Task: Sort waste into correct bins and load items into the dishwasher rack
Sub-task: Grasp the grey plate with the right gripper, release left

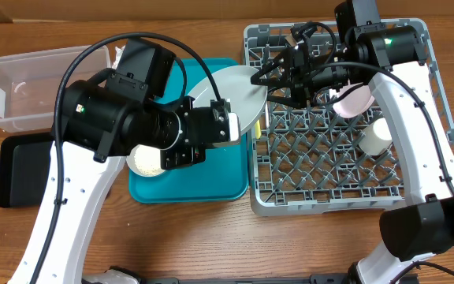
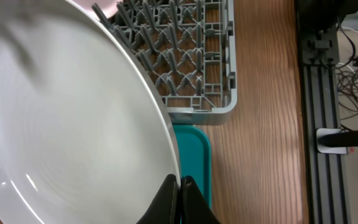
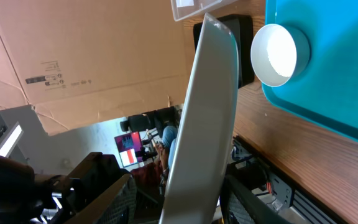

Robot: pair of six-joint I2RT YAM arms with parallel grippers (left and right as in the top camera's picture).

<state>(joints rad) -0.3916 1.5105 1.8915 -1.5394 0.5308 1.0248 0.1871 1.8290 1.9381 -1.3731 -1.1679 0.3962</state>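
Note:
A pale grey-blue plate (image 1: 227, 95) hangs tilted between the teal tray (image 1: 187, 185) and the dishwasher rack (image 1: 337, 170). My left gripper (image 1: 233, 126) is shut on its near rim; in the left wrist view the plate (image 2: 73, 124) fills the left and the gripper (image 2: 179, 186) pinches its edge. My right gripper (image 1: 262, 77) reaches from over the rack to the plate's far rim. In the right wrist view the plate (image 3: 207, 112) stands edge-on inside the gripper (image 3: 178, 183), whose jaws are apart, with a gap on the left side. A white-pink plate (image 1: 353, 99) and a white cup (image 1: 375, 136) sit in the rack.
A pale bowl (image 1: 144, 162) rests on the teal tray, partly under my left arm. The clear tub (image 1: 22, 87) and the black tray (image 1: 18, 170) lie at the far left. A cardboard wall runs along the back.

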